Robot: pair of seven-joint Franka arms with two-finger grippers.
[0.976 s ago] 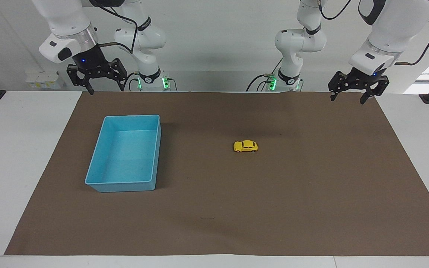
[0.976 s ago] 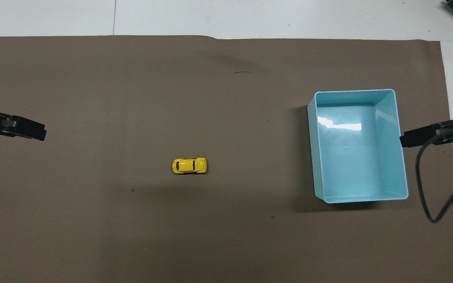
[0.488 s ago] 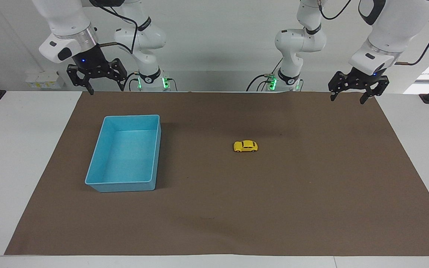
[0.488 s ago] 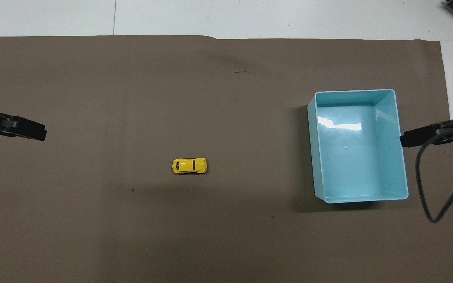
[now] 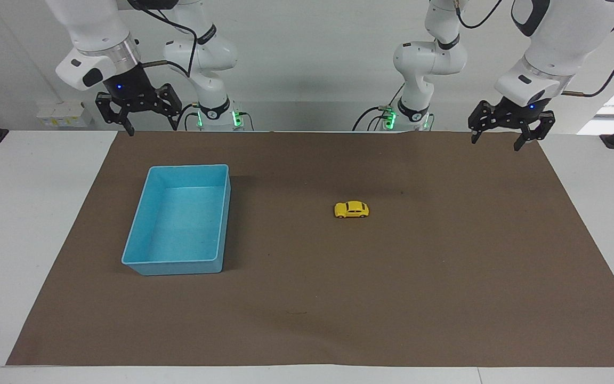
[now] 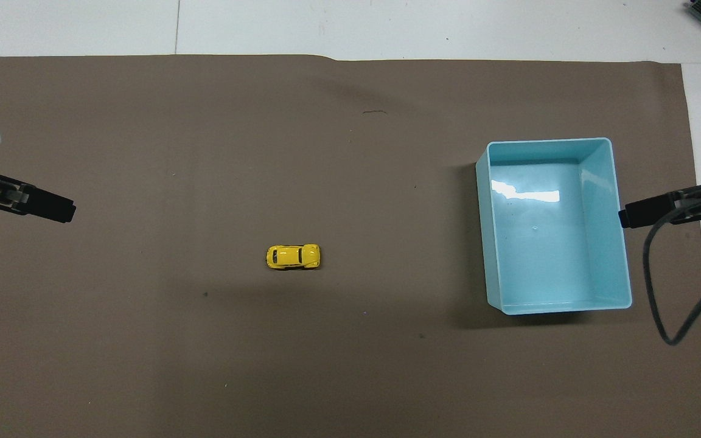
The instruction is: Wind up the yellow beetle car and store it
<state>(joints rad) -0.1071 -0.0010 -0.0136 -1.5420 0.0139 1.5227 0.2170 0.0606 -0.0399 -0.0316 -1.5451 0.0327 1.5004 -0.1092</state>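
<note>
The yellow beetle car (image 5: 351,209) stands on its wheels near the middle of the brown mat; it also shows in the overhead view (image 6: 292,257). The empty light-blue tray (image 5: 142,261) sits toward the right arm's end of the table, seen in the overhead view too (image 6: 624,261). My left gripper (image 5: 495,143) hangs open and empty in the air over the mat's edge at the left arm's end, well away from the car. My right gripper (image 5: 152,129) hangs open and empty in the air over the mat's edge nearest the robots, above the tray's end.
The brown mat (image 5: 392,298) covers most of the white table (image 5: 19,213). A black cable (image 6: 661,292) hangs from the right arm beside the tray. Black clamp stands sit at both table ends.
My left gripper has barely moved. The right gripper, the car and the tray have not moved.
</note>
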